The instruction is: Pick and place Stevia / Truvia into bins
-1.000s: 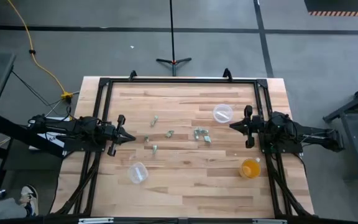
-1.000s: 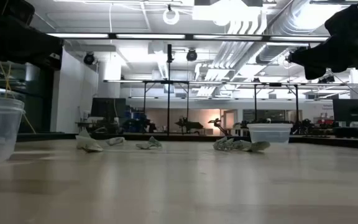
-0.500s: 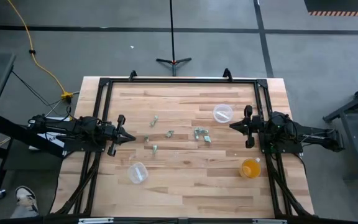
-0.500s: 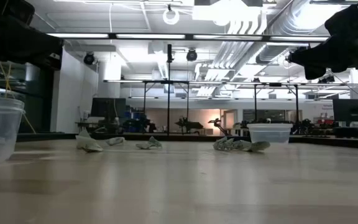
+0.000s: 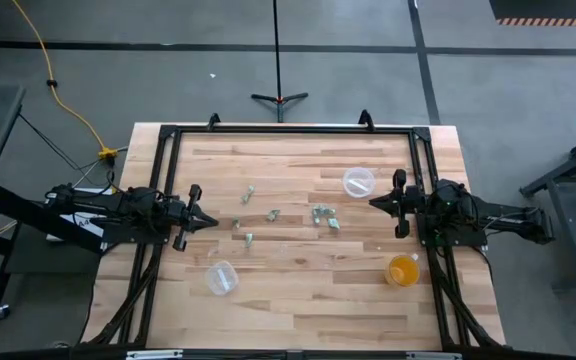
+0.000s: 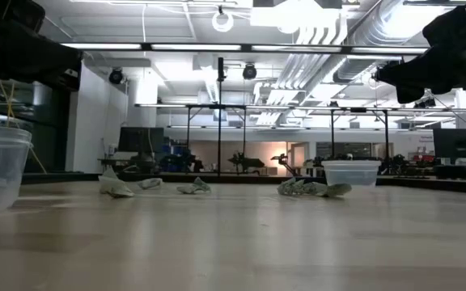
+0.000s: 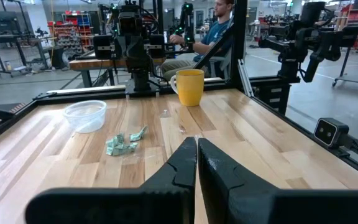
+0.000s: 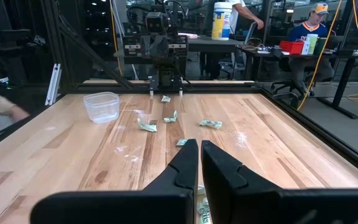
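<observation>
Several small pale green and white Stevia packets lie crumpled and scattered on the wooden table: single ones and a cluster. One clear cup stands near the right arm, and the other clear cup stands toward the near left. My left gripper hovers slightly open at the table's left side and points at the packets. My right gripper hovers shut at the right side, beside the far clear cup. The wrist views show the left gripper and the right gripper holding nothing.
A yellow mug stands at the near right, below the right arm. A black frame runs round the table's edges. Bare wood lies between the packets and the near edge. People sit at desks in the room beyond the table.
</observation>
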Motion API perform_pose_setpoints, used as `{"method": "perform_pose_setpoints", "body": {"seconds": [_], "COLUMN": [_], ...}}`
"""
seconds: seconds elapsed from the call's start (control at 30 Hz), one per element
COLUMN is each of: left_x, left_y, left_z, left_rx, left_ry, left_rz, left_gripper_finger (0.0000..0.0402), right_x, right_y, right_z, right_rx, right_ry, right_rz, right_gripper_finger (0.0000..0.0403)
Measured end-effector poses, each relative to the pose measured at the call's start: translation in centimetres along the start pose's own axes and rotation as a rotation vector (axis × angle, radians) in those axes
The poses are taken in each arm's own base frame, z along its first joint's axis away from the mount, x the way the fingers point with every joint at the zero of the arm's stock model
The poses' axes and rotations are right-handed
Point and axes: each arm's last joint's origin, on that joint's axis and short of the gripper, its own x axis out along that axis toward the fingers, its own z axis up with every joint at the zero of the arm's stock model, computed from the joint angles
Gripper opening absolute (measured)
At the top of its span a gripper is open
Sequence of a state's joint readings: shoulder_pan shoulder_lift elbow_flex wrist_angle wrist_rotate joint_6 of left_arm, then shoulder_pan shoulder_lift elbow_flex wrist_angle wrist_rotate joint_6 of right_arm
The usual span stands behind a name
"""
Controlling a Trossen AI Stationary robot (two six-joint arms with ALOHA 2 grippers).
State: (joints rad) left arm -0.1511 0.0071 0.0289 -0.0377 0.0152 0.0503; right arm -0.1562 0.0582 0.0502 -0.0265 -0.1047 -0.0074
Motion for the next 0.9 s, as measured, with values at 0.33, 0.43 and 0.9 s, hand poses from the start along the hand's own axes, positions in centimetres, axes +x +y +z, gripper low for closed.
{"method": "perform_pose_setpoints", "body": {"seconds": [0.33, 0.43, 0.9], "left_x": [0.00, 0.00, 0.00], "left_y": [0.00, 0.00, 0.00], "left_z": [-0.01, 0.00, 0.00], "left_rx": [0.000, 0.000, 0.000], "left_ry": [0.000, 0.000, 0.000], "left_rz": [0.000, 0.000, 0.000], "left_gripper_finger": [0.0053, 0.0053, 0.0053], "right_x": [0.00, 0.00, -0.01], "right_y": [0.00, 0.00, -0.19], "right_z": [0.00, 0.00, 0.00], "right_rx": [0.000, 0.000, -0.107], "right_ry": [0.000, 0.000, 0.004], "right_rz": [0.000, 0.000, -0.063], "right_gripper_finger": [0.0012, 0.0012, 0.0012]}}
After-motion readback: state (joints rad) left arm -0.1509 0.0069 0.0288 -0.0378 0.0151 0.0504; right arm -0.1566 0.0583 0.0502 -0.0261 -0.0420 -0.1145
